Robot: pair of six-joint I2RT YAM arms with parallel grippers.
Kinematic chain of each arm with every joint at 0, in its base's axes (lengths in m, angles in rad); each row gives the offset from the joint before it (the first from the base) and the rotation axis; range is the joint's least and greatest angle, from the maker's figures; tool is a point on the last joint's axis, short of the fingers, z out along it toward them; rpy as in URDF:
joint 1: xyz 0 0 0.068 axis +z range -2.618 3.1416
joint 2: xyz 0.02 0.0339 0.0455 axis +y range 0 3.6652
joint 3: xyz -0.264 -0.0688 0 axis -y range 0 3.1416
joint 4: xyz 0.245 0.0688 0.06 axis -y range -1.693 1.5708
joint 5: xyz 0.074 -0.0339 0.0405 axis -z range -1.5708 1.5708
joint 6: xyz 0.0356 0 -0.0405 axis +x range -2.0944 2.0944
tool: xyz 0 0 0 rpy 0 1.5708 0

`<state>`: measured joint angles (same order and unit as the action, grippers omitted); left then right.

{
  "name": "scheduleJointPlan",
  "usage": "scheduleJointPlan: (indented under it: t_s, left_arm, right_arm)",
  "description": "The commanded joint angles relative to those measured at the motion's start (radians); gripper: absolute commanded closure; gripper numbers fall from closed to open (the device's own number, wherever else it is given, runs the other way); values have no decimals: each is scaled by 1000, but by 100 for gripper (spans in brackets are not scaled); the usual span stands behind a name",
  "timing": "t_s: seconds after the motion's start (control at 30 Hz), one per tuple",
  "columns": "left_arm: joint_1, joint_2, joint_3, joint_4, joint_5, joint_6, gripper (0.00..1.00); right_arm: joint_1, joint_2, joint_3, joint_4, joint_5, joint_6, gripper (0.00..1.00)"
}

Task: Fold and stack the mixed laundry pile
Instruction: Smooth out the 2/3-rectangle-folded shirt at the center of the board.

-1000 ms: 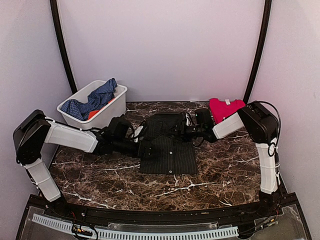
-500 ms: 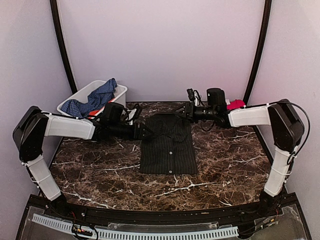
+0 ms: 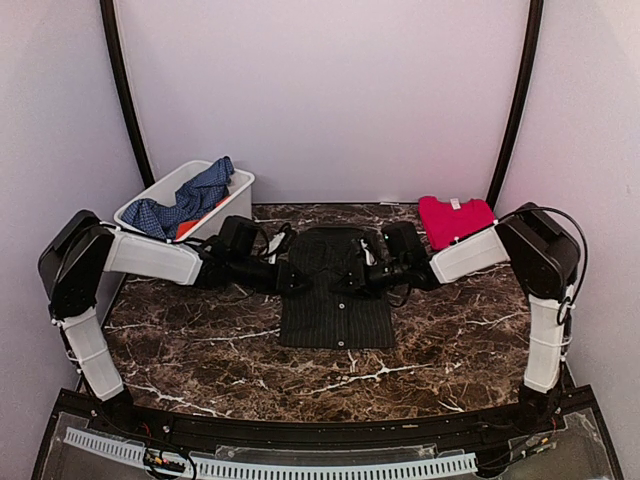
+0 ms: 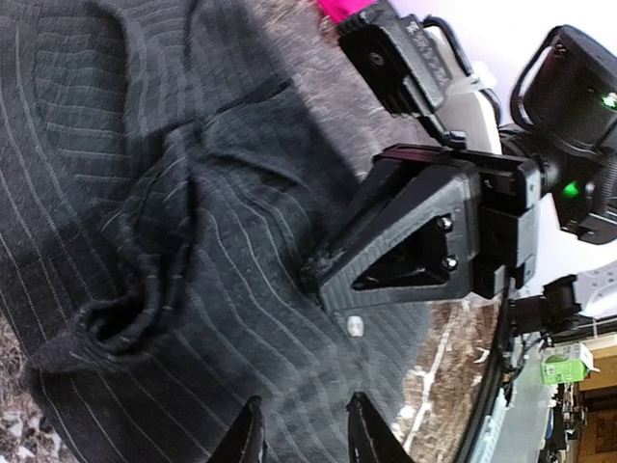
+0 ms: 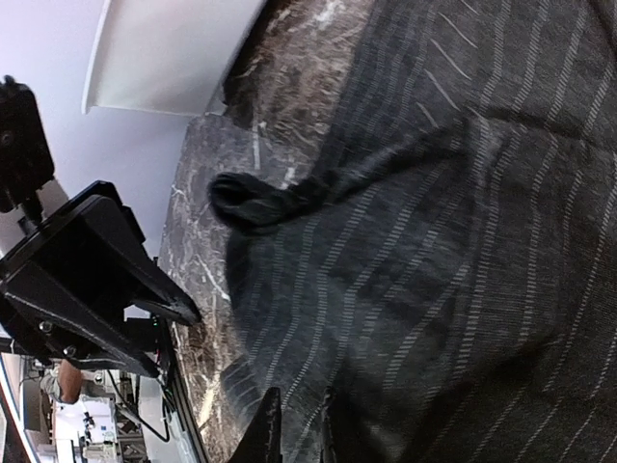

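Charcoal pinstriped shirt point(image 3: 335, 300) lies flat in the middle of the table point(image 3: 200, 350). Left gripper point(image 3: 300, 280) is at its left edge, right gripper point(image 3: 352, 281) on its upper middle. Left fingers point(image 4: 249, 439) are a little spread over rumpled cloth. Right fingers point(image 5: 265, 429) are nearly together; I cannot tell if they pinch cloth.

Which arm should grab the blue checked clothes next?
Left, probably. The white bin holding the blue checked garment sits nearer the left gripper; the right gripper is across the shirt.

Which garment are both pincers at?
The dark pinstriped shirt; the red cloth lies folded far right, the blue checked garment sits in the white bin.
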<state>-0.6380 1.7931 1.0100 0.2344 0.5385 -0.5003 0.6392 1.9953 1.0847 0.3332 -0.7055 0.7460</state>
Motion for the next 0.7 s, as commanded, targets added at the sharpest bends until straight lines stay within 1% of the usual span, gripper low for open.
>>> scheduleJointPlan:
  t_s: [0.0, 0.13, 0.23, 0.37, 0.47, 0.53, 0.57, 0.6, 0.67]
  left_arm:
    - [17, 97, 79, -54, -79, 22, 72]
    - [61, 193, 175, -54, -117, 12, 72]
    - [89, 252, 251, -52, -130, 18, 70]
    - [119, 326, 314, -55, -134, 10, 65]
    - [133, 349, 344, -76, -143, 18, 63]
    - [136, 342, 346, -89, -140, 30, 61]
    - [136, 323, 344, -97, -136, 37, 59]
    - [136, 309, 330, -96, -131, 50, 57]
    - [136, 248, 296, -83, -118, 67, 52]
  right_arm:
    - [-10, 67, 20, -11, 22, -15, 87]
    - [-17, 129, 24, -70, 49, -48, 89]
    - [-25, 165, 7, -78, 55, -51, 90]
    - [-27, 175, -17, -78, 63, -63, 90]
    - [-28, 165, -36, -58, 46, -63, 90]
    - [-28, 140, -48, -29, 19, -56, 88]
    - [-29, 121, -50, -13, 1, -55, 85]
    - [-27, 92, -56, 13, -21, -51, 81]
    - [-28, 22, -59, 50, -54, -43, 71]
